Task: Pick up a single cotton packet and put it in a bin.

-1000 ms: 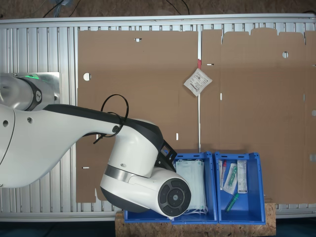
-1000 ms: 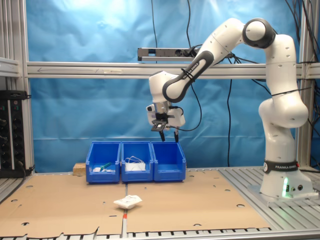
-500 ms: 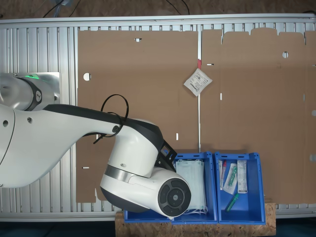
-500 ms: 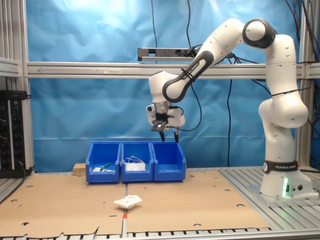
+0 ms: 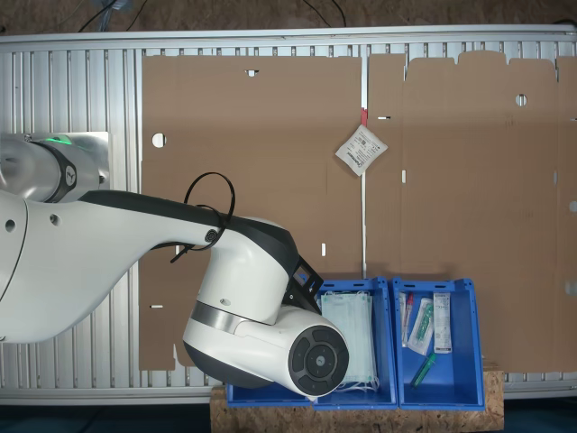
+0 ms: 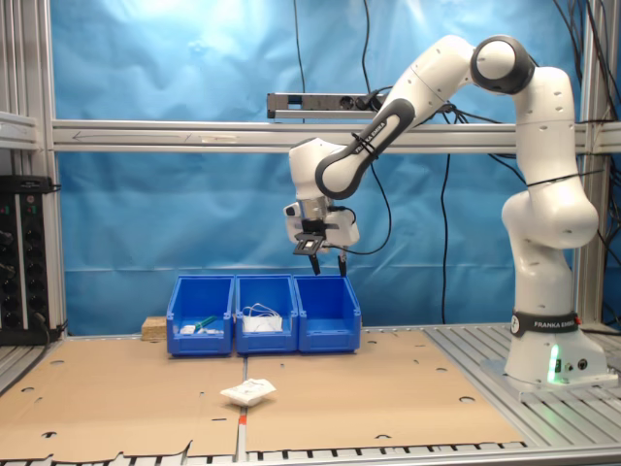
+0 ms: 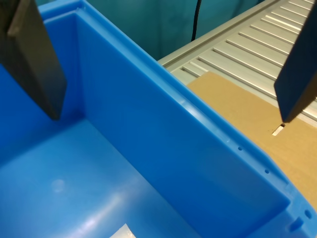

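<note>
gripper (image 6: 328, 262) wide open, empty | cotton packet (image 5: 361, 149) flat on cardboard (image 5: 252, 180), corners diamond-wise

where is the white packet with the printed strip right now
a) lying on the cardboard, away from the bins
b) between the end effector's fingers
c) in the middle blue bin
a: the packet lies flat on the cardboard, while the open end effector hangs above the bins with nothing between its fingers.

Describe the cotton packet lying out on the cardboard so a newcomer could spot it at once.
Start at the brown cardboard sheets covering the table, in front of the three blue bins. The cotton packet lies flat by the seam between the sheets, away from the bins. It is small, white and squarish, the lone loose item on the cardboard.
</note>
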